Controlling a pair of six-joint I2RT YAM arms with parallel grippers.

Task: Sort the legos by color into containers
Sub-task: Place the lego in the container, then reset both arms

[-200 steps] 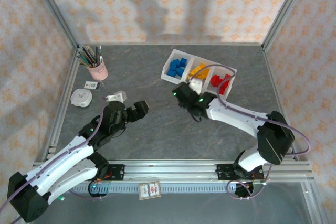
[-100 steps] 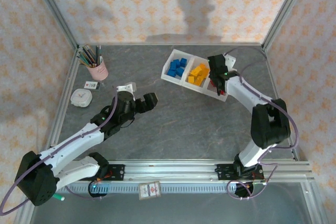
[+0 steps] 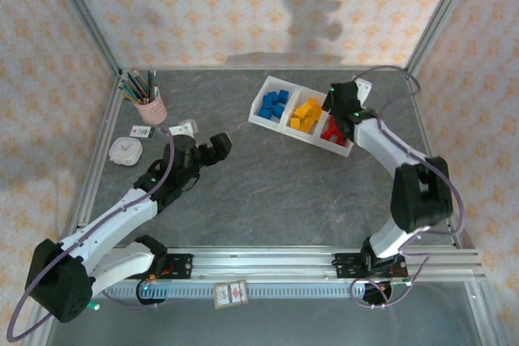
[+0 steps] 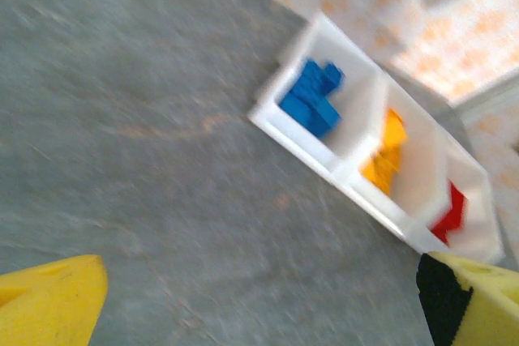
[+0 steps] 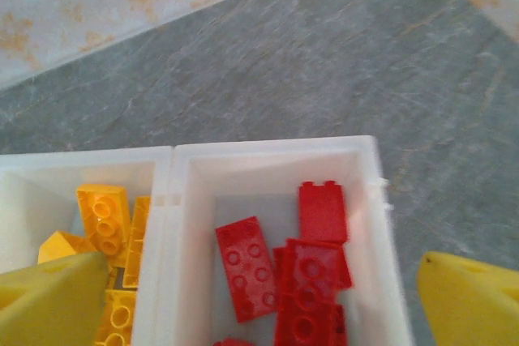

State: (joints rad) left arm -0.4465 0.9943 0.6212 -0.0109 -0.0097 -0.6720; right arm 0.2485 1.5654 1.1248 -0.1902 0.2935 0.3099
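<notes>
The white tray (image 3: 265,122) of three containers stands at the back right of the table. It holds blue legos (image 3: 273,104), yellow-orange legos (image 3: 306,113) and red legos (image 3: 331,130), one colour per compartment. My right gripper (image 3: 336,111) hovers over the red compartment, open with nothing between its fingers. In the right wrist view the red legos (image 5: 304,269) lie loose below the gripper (image 5: 259,301), and yellow-orange ones (image 5: 107,220) lie past the divider. My left gripper (image 3: 217,147) hangs open over bare table left of the tray. Its wrist view shows the tray (image 4: 300,139) ahead, blurred.
A pink pencil cup (image 3: 150,106) stands at the back left. Near it lie a small card (image 3: 142,130) and a round white object (image 3: 126,150). Metal frame rails border the table on all sides.
My right gripper swung from the table's middle to above the red compartment and opened, letting go over it. The left arm shifted forward a little.
</notes>
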